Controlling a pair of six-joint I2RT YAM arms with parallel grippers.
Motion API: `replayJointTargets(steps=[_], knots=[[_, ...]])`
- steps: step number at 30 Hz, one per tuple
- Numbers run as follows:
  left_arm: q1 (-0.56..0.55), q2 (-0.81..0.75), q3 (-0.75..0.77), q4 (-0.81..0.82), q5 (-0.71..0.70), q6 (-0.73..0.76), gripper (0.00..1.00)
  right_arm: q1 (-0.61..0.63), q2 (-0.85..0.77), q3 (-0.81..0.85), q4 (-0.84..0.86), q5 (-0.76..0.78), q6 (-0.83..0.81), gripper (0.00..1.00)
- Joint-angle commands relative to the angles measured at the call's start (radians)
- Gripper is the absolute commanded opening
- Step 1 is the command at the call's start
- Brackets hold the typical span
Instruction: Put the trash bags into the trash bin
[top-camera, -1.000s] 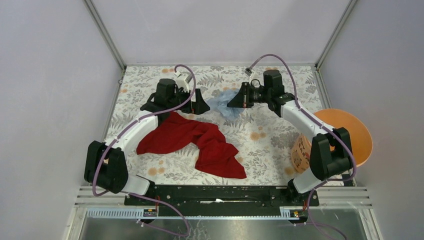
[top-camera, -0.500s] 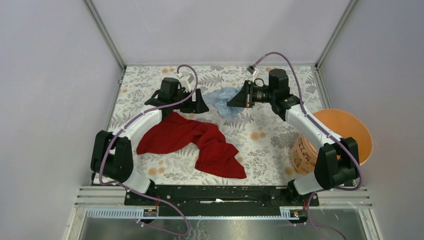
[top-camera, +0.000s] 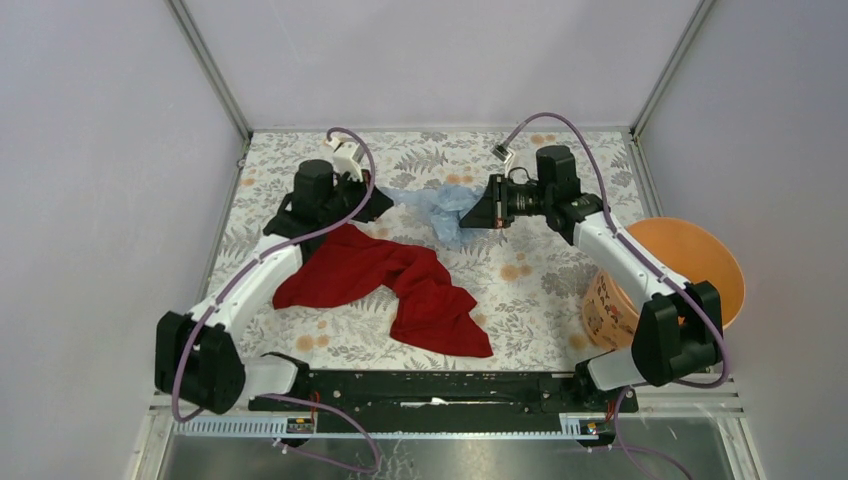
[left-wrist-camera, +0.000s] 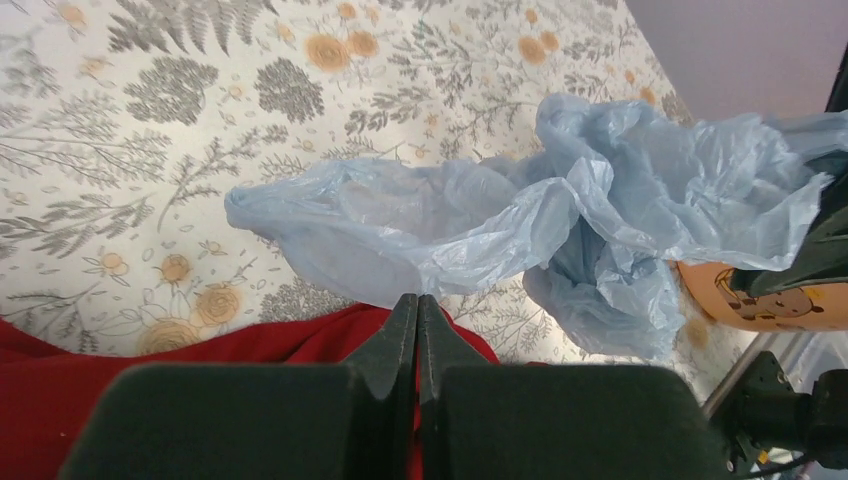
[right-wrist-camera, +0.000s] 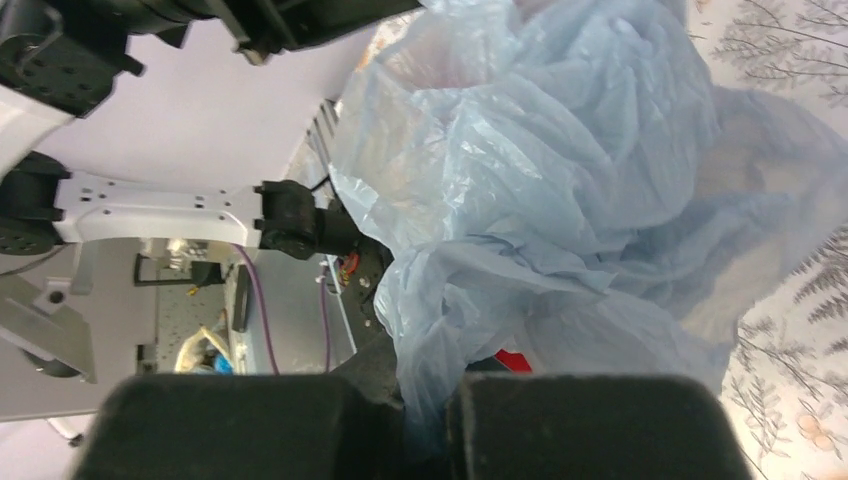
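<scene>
At 12 o'clock on the floral table (top-camera: 540, 290), seen from above: the trash bag (top-camera: 445, 205), pale blue and wrinkled, drawn out sideways between the two grippers. On its 9 o'clock side, the left gripper (top-camera: 383, 200), closed completely, fingertips (left-wrist-camera: 398, 335) pressed together right at the lower edge of the film, apparently with a thin fold pinched there. On its 3 o'clock side, the right gripper (top-camera: 470, 215), closed narrow on a bunch of the film, the plastic running down between its fingers (right-wrist-camera: 580, 420) in the wrist view. Most of the bag crumpled close to the right gripper, only a thinner tail reaching toward the left one. At 4 o'clock from the bag and well apart, the trash bin (top-camera: 725, 260), orange inside with a pale printed side, standing at the right edge of the table, its near side partly hidden behind the right arm. Between bag and bin, bare floral surface, crossed only by that arm. At 7 o'clock from the bag, the red cloth (top-camera: 390, 280), spread over the middle of the table, its far corner just beside the left gripper. At 12 o'clock behind the bag, a narrow bare strip up to the far edge and the wall. At 9 o'clock, more bare surface between the left arm and the left edge.
</scene>
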Motion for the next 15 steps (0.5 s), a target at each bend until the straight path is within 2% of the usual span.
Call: replayJointTargets(steps=[1, 6, 7, 8, 10, 11, 13, 15], knots=[[0.003, -0.087, -0.046, 0.108, -0.066, 0.01, 0.0, 0.006, -0.079, -0.005, -0.116, 0.085, -0.135, 0.0], [0.003, -0.056, -0.026, 0.103, -0.039, -0.007, 0.0, 0.006, -0.105, -0.016, -0.102, 0.17, -0.186, 0.0], [0.003, -0.047, -0.023, 0.103, -0.015, -0.013, 0.07, 0.006, -0.112, -0.031, -0.076, 0.183, -0.194, 0.0], [0.003, -0.036, -0.02, 0.103, 0.003, -0.027, 0.26, 0.006, -0.122, -0.055, -0.018, 0.184, -0.191, 0.0], [0.003, -0.016, -0.026, 0.124, 0.035, -0.096, 0.72, 0.007, -0.137, -0.122, 0.15, 0.165, -0.196, 0.0], [0.003, -0.003, -0.032, 0.147, 0.056, -0.148, 0.86, 0.007, -0.145, -0.17, 0.287, 0.147, -0.193, 0.0], [0.011, 0.024, -0.042, 0.171, 0.115, -0.283, 0.98, 0.008, -0.16, -0.244, 0.434, 0.177, -0.189, 0.0], [0.026, 0.037, -0.078, 0.206, 0.163, -0.442, 0.99, 0.008, -0.157, -0.247, 0.452, 0.18, -0.216, 0.0]])
